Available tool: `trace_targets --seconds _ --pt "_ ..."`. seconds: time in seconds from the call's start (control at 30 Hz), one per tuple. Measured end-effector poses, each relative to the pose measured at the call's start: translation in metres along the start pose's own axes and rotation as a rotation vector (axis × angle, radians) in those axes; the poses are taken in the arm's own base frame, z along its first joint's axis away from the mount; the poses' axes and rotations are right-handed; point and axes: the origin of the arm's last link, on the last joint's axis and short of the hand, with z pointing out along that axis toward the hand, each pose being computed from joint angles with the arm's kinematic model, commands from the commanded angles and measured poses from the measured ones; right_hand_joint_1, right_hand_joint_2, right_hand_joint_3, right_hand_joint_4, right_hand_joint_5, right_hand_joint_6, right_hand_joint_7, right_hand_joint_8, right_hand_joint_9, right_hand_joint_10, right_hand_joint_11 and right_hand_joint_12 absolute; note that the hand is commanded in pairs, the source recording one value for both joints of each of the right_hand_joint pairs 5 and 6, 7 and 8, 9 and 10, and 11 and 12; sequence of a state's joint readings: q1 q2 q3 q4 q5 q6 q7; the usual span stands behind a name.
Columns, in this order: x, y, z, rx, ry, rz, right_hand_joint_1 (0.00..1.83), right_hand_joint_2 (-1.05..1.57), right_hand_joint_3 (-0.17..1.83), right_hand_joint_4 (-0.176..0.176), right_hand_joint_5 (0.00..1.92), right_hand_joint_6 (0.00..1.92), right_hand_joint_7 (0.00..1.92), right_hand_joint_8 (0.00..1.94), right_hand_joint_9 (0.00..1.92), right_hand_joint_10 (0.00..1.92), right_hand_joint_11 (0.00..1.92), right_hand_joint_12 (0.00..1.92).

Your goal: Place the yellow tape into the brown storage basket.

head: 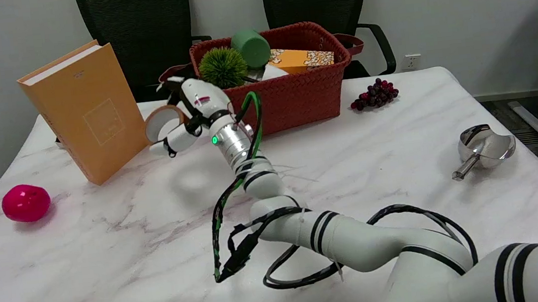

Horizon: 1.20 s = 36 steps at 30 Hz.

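My right hand (pixel 184 117) holds the yellow tape (pixel 164 123), fingers curled about the roll, which appears lifted off the worktop (pixel 134 245) beside the orange book (pixel 87 112). The ring's open face looks toward the camera. The brown storage basket (pixel 293 96) lies just to the hand's right; its rim stands higher, so I judge a lift-and-carry rightward follows.

The hand (pixel 185 117) covers part of the yellow tape (pixel 162 123), and the basket's (pixel 293 96) contents are half hidden.
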<state>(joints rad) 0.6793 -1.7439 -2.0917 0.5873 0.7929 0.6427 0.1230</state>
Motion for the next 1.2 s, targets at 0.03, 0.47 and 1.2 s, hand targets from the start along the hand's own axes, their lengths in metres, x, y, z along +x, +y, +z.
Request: trace_targets --seconds 0.03,0.47,1.2 --pt "0.005 -0.001 0.001 0.011 0.015 -0.005 1.23 0.22 0.57 0.000 0.55 0.55 0.82 0.82 0.55 0.55 1.77 1.77" --pt "0.067 -0.009 0.005 0.110 0.191 -0.076 1.23 0.17 0.64 0.000 0.54 0.54 0.82 0.82 0.55 0.55 1.77 1.77" --pt "0.166 0.015 0.059 0.022 0.376 -0.184 1.21 0.24 0.68 0.000 0.67 0.67 0.94 0.94 0.68 0.68 1.81 1.81"
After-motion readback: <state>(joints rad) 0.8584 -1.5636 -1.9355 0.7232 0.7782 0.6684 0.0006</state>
